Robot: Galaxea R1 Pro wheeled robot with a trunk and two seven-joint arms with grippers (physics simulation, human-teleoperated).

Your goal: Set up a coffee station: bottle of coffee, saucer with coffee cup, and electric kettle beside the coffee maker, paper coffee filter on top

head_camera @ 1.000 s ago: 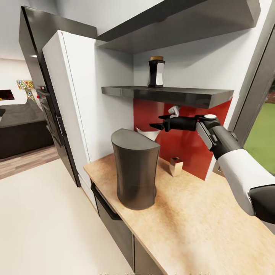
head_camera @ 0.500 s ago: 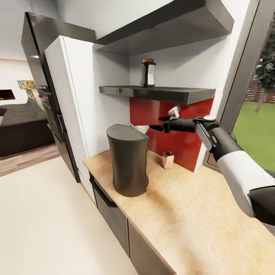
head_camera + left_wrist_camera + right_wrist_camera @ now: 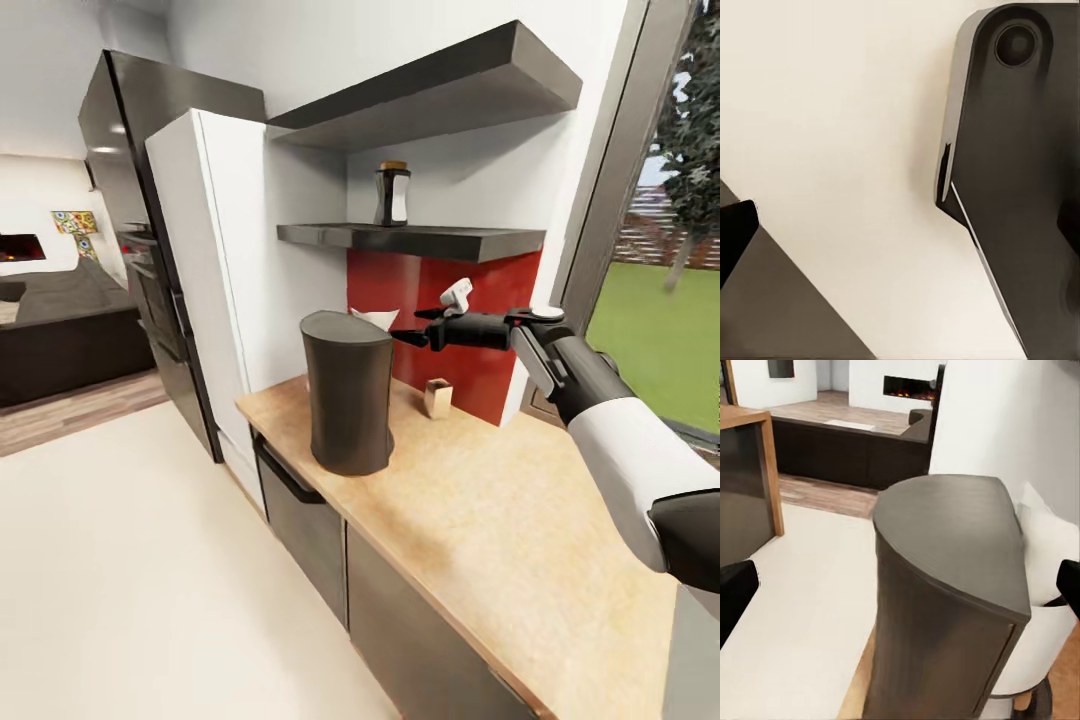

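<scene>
White refrigerator (image 3: 205, 280) at 9 o'clock; dark sofa (image 3: 60, 340) at far 9 o'clock beside fireplace (image 3: 18, 247); window (image 3: 665, 250) with lawn at 3 o'clock; red backsplash (image 3: 470, 330) near centre.

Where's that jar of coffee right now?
In the head view, the bottle of coffee stands upright on the lower dark wall shelf, above the red backsplash and the coffee maker, higher than the right pincer.

Dark grey coffee maker (image 3: 348, 392) on a tan wood-grain countertop (image 3: 500, 520); red backsplash (image 3: 470, 350); the shelf's bottle (image 3: 392, 195) looks dark, white-labelled, brown-capped.
</scene>
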